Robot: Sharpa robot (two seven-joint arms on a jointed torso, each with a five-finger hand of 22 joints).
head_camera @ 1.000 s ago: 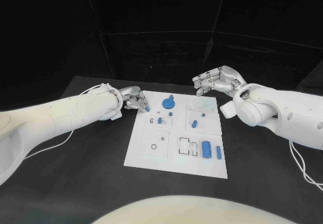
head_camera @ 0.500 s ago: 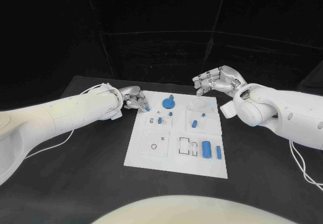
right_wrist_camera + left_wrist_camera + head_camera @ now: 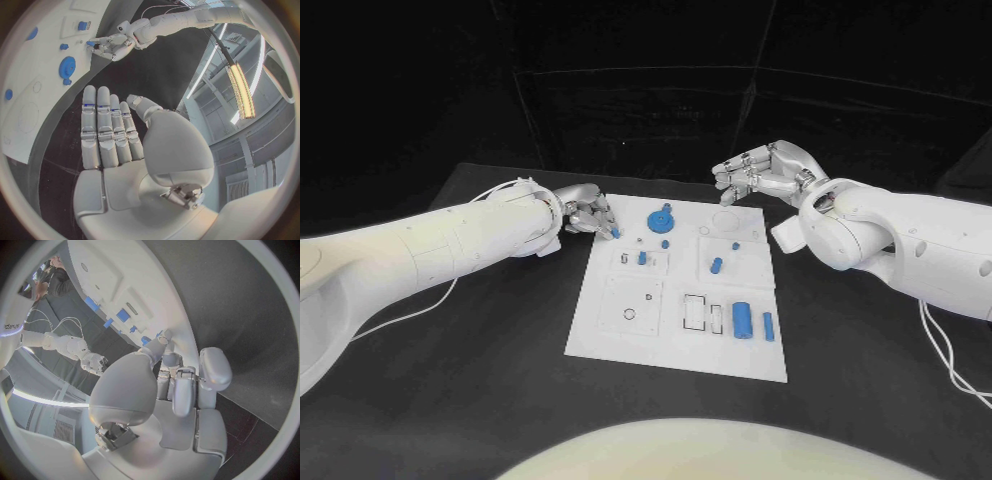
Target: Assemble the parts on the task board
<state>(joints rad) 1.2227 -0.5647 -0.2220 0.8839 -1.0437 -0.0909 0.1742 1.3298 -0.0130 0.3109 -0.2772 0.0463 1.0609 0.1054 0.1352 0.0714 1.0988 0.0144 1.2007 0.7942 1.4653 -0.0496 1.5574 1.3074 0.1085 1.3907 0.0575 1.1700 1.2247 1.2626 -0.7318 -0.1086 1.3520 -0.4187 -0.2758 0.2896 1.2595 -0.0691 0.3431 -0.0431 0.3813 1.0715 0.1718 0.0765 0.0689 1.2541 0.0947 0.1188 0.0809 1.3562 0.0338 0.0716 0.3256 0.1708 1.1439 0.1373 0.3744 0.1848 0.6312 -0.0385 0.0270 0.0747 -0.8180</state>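
The table (image 3: 473, 400) is black, matte and plain, with no pattern on it. On it lies the task board (image 3: 639, 345), a white plate marked with thin dark outlines of rectangles and a small dark ring. The parts on it are all blue: a round gear-like piece (image 3: 661, 217), a short peg (image 3: 717, 266), a thicker cylinder (image 3: 741, 319) and a slim pin (image 3: 769, 327) beside it. A small blue piece (image 3: 615, 232) shows at the fingertips of the left hand (image 3: 589, 214). Both arms are glossy white; the left hand and the right hand (image 3: 762, 172) are silver, with darker grey seams between their segments. A thin white cable (image 3: 408, 312) runs under the left arm.
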